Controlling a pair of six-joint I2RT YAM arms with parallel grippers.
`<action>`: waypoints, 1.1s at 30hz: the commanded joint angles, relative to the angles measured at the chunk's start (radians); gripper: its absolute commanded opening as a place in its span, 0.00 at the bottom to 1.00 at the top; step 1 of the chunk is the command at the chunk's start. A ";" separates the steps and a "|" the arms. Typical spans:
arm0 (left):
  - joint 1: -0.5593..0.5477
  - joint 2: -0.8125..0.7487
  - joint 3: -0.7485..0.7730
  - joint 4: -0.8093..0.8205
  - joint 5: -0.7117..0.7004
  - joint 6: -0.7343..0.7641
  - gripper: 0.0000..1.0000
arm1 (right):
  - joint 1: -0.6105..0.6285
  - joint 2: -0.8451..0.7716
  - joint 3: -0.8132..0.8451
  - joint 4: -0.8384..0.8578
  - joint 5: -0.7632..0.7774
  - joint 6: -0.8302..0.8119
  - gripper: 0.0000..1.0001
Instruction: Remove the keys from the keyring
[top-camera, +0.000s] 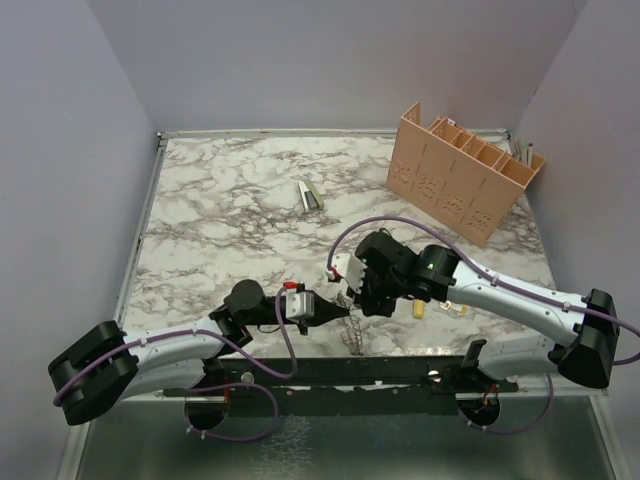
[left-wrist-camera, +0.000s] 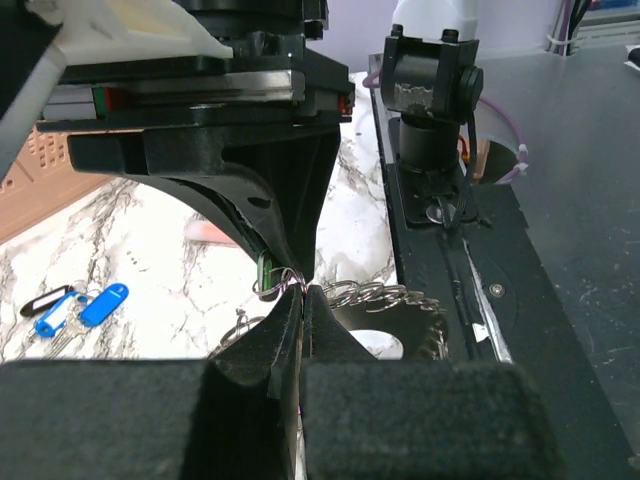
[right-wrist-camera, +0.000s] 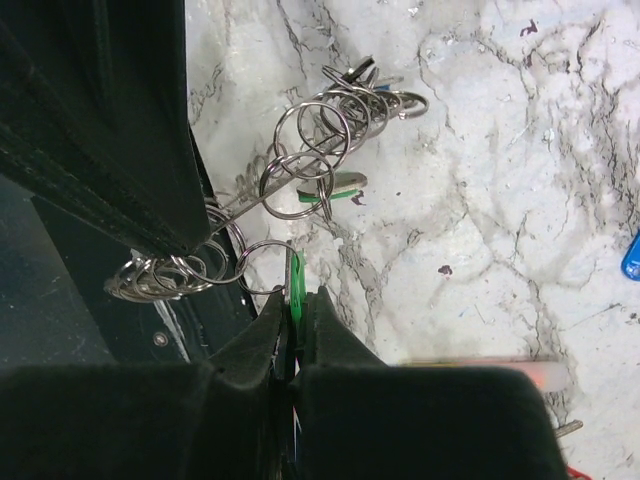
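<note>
The keyring (left-wrist-camera: 392, 297), one wide coil of grey metal with an open centre, hangs over the desk, just short of the black base rail, between my two arms. Its rim meets the tips of my left pincer (left-wrist-camera: 302, 298), which is fully closed and seems to nip it there. I cannot make out the exact contact. A tangle of thin split rings (right-wrist-camera: 300, 180) trails from the coil. I count more than half a dozen but cannot give an exact number. I see two green-headed keys. One (right-wrist-camera: 295, 272) is clamped by its plastic head in my right pincer (right-wrist-camera: 297, 302), whose fingers are pressed tight on it, and it hangs from a split ring. The other (right-wrist-camera: 340, 186) lies further along the tangle. Two blue-headed keys (left-wrist-camera: 104, 303) and one black tag (left-wrist-camera: 40, 302) lie together on the marbled desk (top-camera: 220, 200), well apart from the coil. One small yellow piece (top-camera: 418, 309) sits beside the right arm. One small grey object (top-camera: 310, 195) lies mid-desk, and one tan compartment rack (top-camera: 455, 175) stands at the far right.
</note>
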 joint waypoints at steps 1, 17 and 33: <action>-0.001 -0.021 -0.013 0.120 0.075 -0.043 0.00 | -0.010 0.006 -0.018 0.058 -0.016 -0.034 0.01; -0.001 -0.003 -0.061 0.192 0.023 -0.072 0.00 | -0.010 -0.042 -0.015 0.074 0.007 -0.061 0.01; -0.001 0.016 -0.034 0.083 -0.159 -0.044 0.32 | -0.010 -0.062 0.072 0.009 -0.081 -0.085 0.01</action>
